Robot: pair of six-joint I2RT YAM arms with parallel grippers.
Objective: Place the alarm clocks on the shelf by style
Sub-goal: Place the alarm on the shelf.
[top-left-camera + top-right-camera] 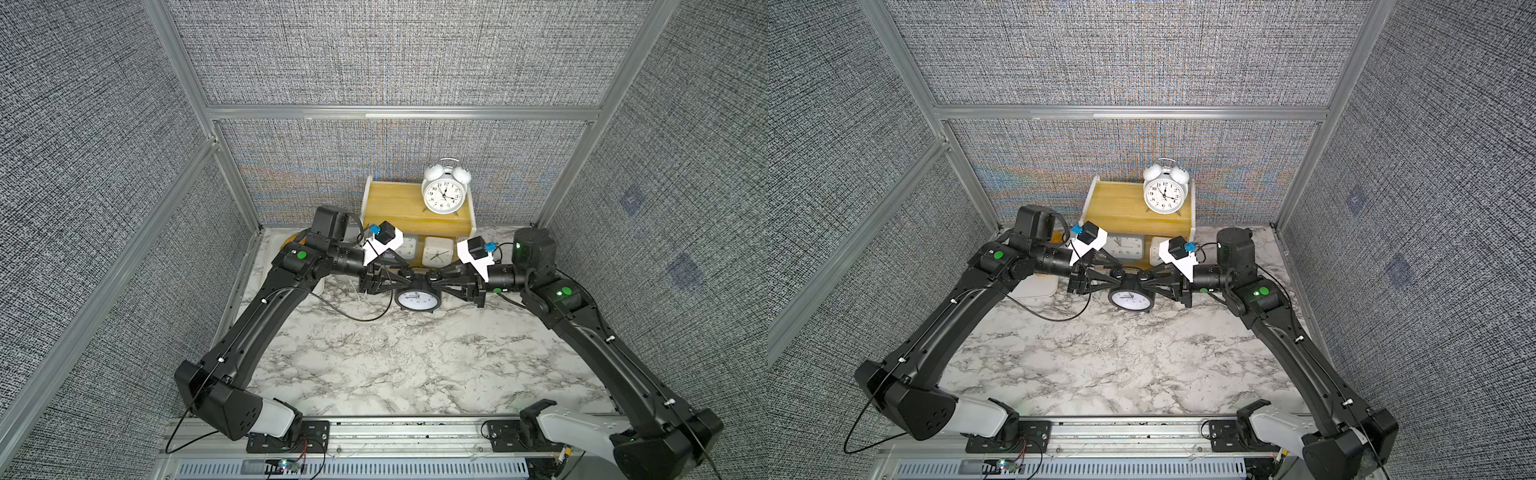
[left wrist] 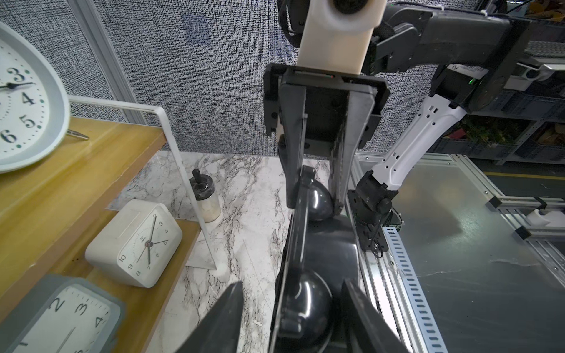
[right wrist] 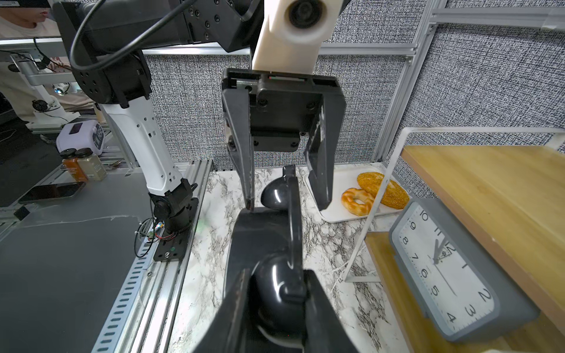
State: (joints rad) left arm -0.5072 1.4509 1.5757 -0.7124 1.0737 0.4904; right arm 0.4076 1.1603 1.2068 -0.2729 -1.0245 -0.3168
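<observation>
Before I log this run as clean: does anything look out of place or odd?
Only the black twin-bell clock: it is off the shelf, the right pincer clamped on one bell, the left pincer open around the other. Nothing else stands out.

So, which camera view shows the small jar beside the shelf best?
The left wrist view: the jar stands whole on the table beside the shelf leg, dark lid up. Neither top view nor the right wrist view shows it.
</observation>
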